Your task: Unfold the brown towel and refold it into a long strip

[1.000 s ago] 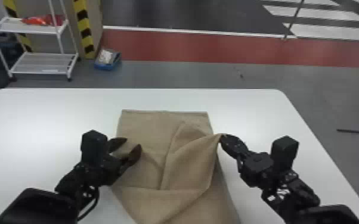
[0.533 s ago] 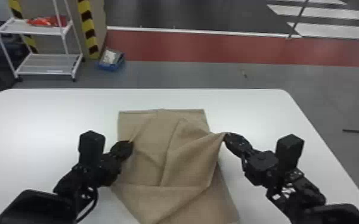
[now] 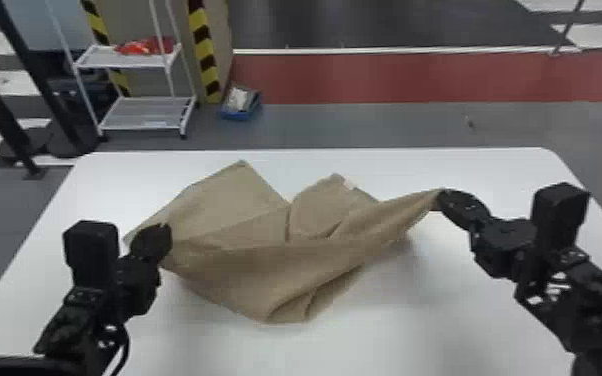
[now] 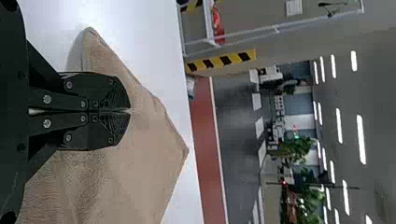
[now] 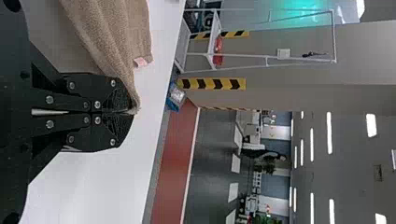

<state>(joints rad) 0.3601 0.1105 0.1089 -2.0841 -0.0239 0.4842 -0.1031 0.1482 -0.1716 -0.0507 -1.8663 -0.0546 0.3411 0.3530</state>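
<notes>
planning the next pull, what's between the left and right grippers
In the head view, the brown towel, creased, spans from the left gripper to the right gripper; the wrist views show each shut on it.

rows of white lamps point(image 4: 361, 140) are glaring from the ceiling in both wrist views, and light is brightening the table point(image 3: 465, 325). soft shadows point(image 3: 417, 250) are spreading beside the towel point(image 3: 245, 270). the dark floor point(image 3: 310, 22) is giving back faint streaks. a teal glow point(image 5: 303, 18) is shining in the right wrist view.
</notes>
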